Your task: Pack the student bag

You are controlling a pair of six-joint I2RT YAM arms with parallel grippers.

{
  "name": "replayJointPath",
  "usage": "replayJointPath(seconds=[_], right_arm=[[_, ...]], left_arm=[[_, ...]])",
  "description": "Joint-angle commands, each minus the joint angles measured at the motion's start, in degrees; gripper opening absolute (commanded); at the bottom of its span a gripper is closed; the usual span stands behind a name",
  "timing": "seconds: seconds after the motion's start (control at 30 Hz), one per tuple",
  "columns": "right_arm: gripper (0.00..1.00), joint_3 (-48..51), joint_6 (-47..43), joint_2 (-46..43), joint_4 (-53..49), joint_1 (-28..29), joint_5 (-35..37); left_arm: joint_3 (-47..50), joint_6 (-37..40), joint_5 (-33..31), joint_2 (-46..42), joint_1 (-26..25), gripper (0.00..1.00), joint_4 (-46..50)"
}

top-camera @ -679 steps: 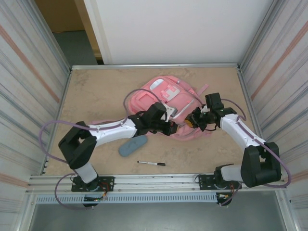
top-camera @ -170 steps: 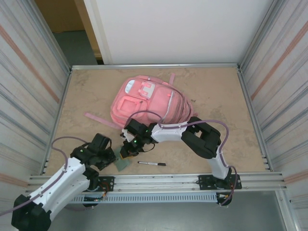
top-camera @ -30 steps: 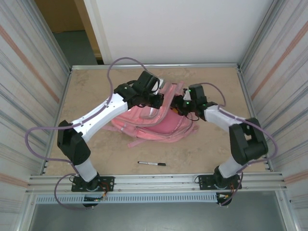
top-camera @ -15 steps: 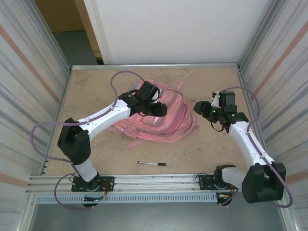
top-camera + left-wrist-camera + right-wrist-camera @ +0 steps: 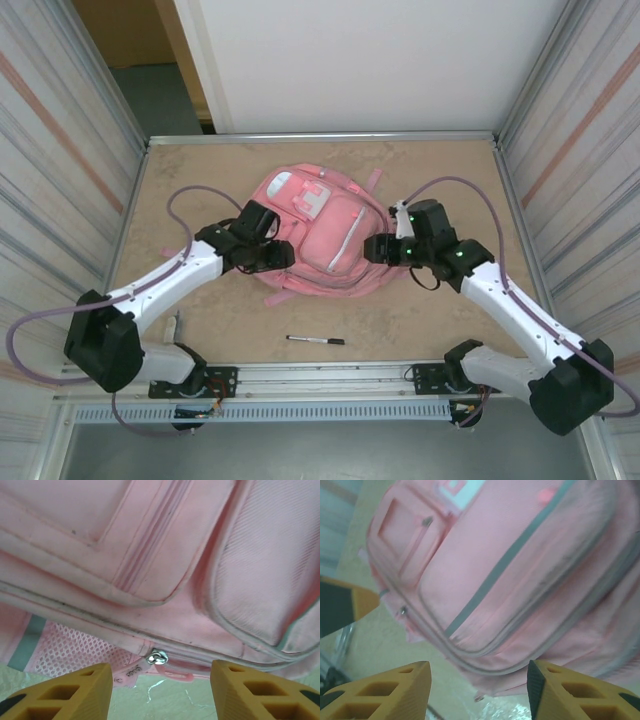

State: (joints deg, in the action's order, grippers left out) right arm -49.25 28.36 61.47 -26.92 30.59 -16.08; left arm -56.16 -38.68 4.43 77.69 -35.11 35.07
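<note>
1. Reading from the left, we see the left arm (image 5: 170, 285) reach across the desk (image 5: 195, 190) to the left edge of the student bag (image 5: 330, 235).
2. The left jaws stand open with nothing between them. In the left wrist view the two yellow fingers (image 5: 65, 690) sit apart. Pink fabric, mesh and a silver zip pull (image 5: 156, 656) lie just beyond the gap. We cannot tell whether they touch the fabric.
3. The student bag lies flat on the middle of the desk with its front upward. Its white pocket patches (image 5: 300, 195) are toward the far left, and a silver zip line (image 5: 349, 238) runs down the large pocket. The bag sits between the two sets of jaws.
4. A black pen (image 5: 315, 340) lies on the desk in front of the bag, well apart from it.
5. The right arm (image 5: 500, 295) reaches in to the bag's right edge. The right jaws are open and empty. In the right wrist view the yellow fingers (image 5: 575, 690) are spread, with the bag's pocket beyond them.
</note>
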Motion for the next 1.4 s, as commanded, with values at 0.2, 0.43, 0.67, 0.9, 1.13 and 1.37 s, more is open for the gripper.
replayJointPath(seconds=[0.2,0.43,0.67,0.9,1.13,1.37], right_arm=[[0.52,-2.7,1.2,6.6,3.6,14.7,8.1],[0.52,-4.0,-0.1,12.9,4.1,16.1,7.9],[0.5,0.8,1.6,19.3,10.8,13.6,13.6],[0.5,-4.8,-3.2,28.7,12.4,6.2,11.8],[0.48,-10.7,-2.0,35.6,18.1,-0.6,-0.2],[0.49,-9.7,-3.7,21.7,6.1,3.3,4.8]], left_arm=[[2.4,-2.9,2.9,4.6,6.7,0.54,-3.9],[2.6,1.5,4.0,7.8,11.4,0.48,-6.1],[4.6,2.3,5.6,7.4,11.7,0.08,-6.4],[10.5,-0.5,9.6,-0.4,10.8,0.0,-8.8],[13.9,-8.3,9.6,-6.4,3.9,0.0,-14.3],[14.1,-14.0,8.7,-10.5,2.5,0.0,-14.8]])
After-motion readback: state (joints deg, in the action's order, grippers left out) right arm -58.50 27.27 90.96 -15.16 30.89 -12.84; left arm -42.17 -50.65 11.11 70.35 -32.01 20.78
